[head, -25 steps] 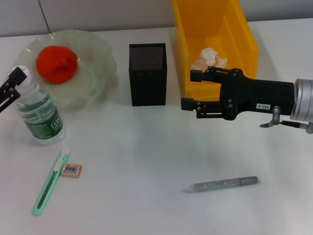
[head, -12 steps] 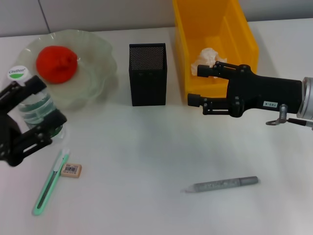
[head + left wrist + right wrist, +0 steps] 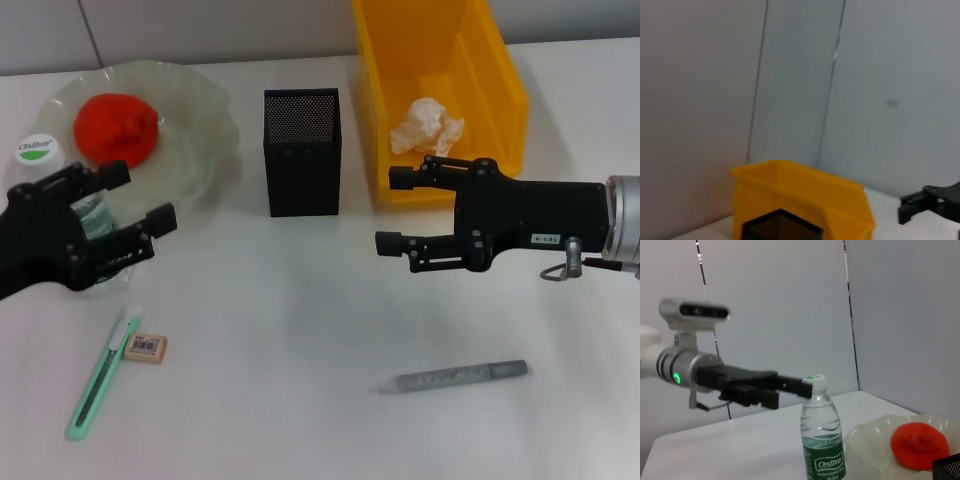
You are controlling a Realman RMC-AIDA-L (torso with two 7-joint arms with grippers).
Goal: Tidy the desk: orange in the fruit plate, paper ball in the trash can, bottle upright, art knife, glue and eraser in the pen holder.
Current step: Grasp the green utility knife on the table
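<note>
**Desk tidy: 3 of 6 done, pen holder not yet filled**

Done, judged from how things lie:
- Orange (image 3: 116, 130) is seen in the plate (image 3: 205, 150), far left of desk.
- Paper ball (image 3: 427, 124) is seen inside the bin (image 3: 500, 80), far right.
- Bottle (image 3: 822, 440) is seen upright in the right wrist view, just beside the plate; in the head view it is mostly hidden by the left gripper.

Left to do:
- Knife (image 3: 100, 375) lies flat at near left.
- Eraser (image 3: 146, 347) lies just beside the knife, poss. touching; cannot be told.
- Glue (image 3: 450, 378), a grey stick, lies at near right, well apart from the other two.
- Holder (image 3: 302, 150) stands betw. plate and bin; no contents are seen, though the interior is dark.

Grippers:
- Left gripper (image 3: 135, 200) hangs by the bottle, fingers spread, nothing held.
- Right gripper (image 3: 388, 210) is held over the desk in front of the bin, fingers parted, nothing held.
</note>
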